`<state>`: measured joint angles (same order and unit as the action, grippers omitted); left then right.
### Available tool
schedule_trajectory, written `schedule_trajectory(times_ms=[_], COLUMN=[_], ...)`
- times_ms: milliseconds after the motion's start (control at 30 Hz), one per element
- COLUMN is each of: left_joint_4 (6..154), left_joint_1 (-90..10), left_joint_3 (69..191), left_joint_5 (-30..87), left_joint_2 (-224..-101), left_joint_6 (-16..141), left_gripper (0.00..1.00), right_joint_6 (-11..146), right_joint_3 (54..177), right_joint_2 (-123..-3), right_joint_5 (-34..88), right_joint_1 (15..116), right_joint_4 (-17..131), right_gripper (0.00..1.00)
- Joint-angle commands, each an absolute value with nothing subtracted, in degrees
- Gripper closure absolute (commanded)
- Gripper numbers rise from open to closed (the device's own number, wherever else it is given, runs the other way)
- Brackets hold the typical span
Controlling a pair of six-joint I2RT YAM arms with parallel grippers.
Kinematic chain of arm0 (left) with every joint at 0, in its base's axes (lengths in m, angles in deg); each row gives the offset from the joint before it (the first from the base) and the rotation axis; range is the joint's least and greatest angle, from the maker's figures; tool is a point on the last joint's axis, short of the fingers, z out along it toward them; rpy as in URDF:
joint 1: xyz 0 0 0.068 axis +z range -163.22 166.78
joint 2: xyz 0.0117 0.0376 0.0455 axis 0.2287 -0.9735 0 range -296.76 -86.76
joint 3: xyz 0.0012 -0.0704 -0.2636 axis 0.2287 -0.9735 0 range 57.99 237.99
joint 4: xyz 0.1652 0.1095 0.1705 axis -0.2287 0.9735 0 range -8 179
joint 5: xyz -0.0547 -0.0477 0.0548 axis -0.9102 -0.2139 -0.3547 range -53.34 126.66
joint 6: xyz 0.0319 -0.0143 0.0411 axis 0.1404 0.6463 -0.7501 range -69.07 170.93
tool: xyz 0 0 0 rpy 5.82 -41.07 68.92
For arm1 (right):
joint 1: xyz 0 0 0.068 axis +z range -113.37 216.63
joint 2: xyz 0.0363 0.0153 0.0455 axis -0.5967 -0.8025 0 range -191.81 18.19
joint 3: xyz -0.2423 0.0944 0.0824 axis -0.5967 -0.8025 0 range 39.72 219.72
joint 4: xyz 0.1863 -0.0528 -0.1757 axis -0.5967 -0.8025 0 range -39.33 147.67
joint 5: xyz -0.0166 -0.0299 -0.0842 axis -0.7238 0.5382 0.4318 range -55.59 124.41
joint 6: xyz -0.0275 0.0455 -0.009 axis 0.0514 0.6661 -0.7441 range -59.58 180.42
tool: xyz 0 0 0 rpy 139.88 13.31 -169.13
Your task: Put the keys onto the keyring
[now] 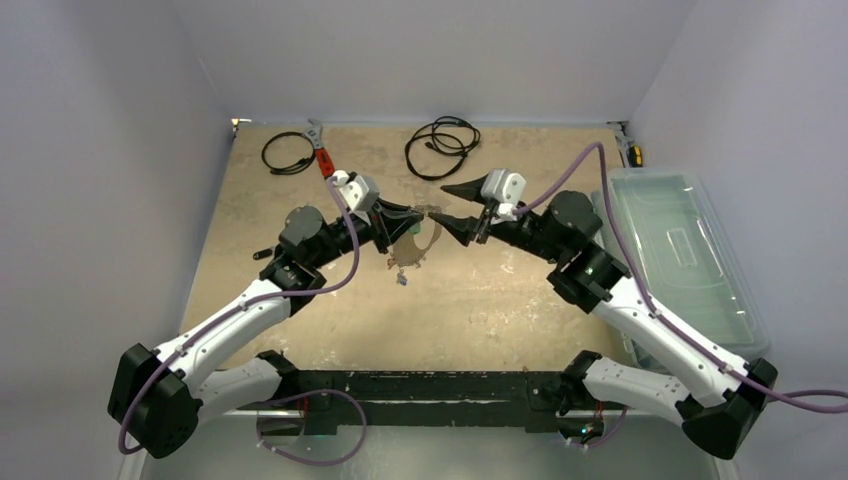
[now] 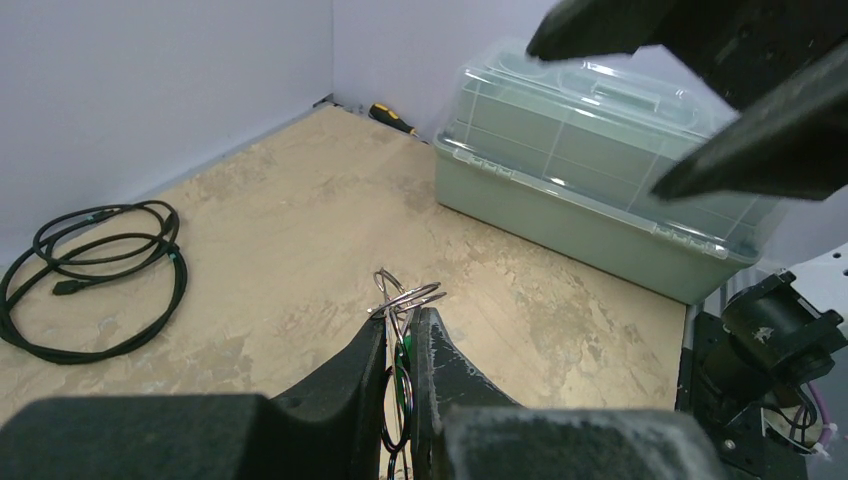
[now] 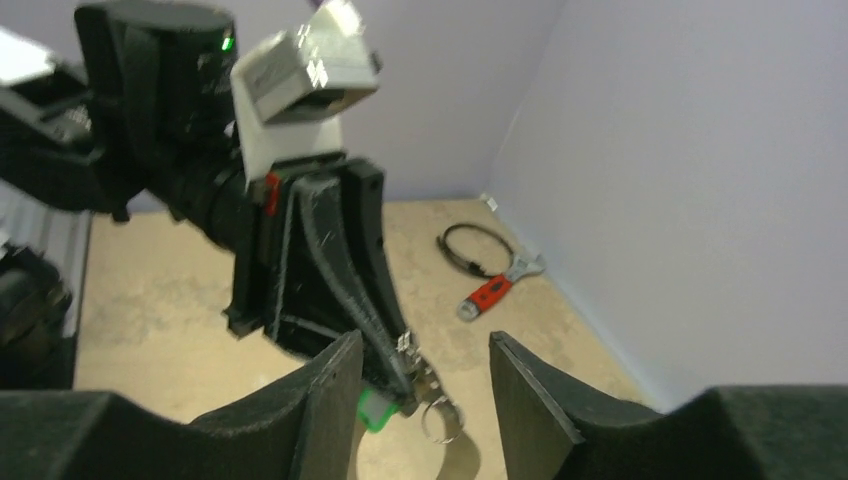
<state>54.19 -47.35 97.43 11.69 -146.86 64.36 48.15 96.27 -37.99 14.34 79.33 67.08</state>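
My left gripper (image 1: 416, 214) (image 2: 401, 320) is shut on a key with a green tag (image 3: 383, 409). Its small silver wire rings (image 2: 406, 295) stick out past the fingertips, held above the table. A small ring (image 3: 440, 418) hangs beside the tag. In the top view a large thin ring outline (image 1: 431, 240), likely the keyring, shows just under those fingertips; I cannot tell if it is held. A small blue-tagged key (image 1: 401, 280) lies on the table below. My right gripper (image 1: 438, 202) (image 3: 424, 345) is open and empty, its jaws either side of the left fingertips, not touching.
A red-handled wrench (image 1: 322, 155) (image 3: 495, 290) and two black coiled cables (image 1: 288, 152) (image 1: 443, 147) lie at the back. A translucent green lidded bin (image 1: 685, 260) (image 2: 600, 180) stands along the right edge, with a screwdriver (image 2: 392, 117) behind it. A small dark item (image 1: 262, 254) lies left of my left arm.
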Motion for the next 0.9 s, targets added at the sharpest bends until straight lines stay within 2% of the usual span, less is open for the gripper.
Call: schedule_trajectory(times_ms=[0, 200, 867], left_joint_4=[55.1, 55.6, 56.0], left_joint_1=[-47.0, -46.9, -47.5], left_joint_3=[101.9, 102.1, 102.0], left_joint_5=[11.2, 10.5, 10.5], left_joint_2=[-146.6, -146.8, -146.2], left_joint_6=[64.5, 64.1, 63.5], left_gripper=[1.0, 1.0, 1.0], right_joint_6=[44.2, 41.5, 41.3], right_joint_3=[100.7, 104.6, 108.7], right_joint_2=[-41.4, -45.6, -51.8], right_joint_5=[7.5, 10.3, 9.3], right_joint_1=[79.1, 79.2, 79.5], right_joint_4=[60.3, 55.5, 53.6], right_gripper=[0.5, 0.61, 0.73])
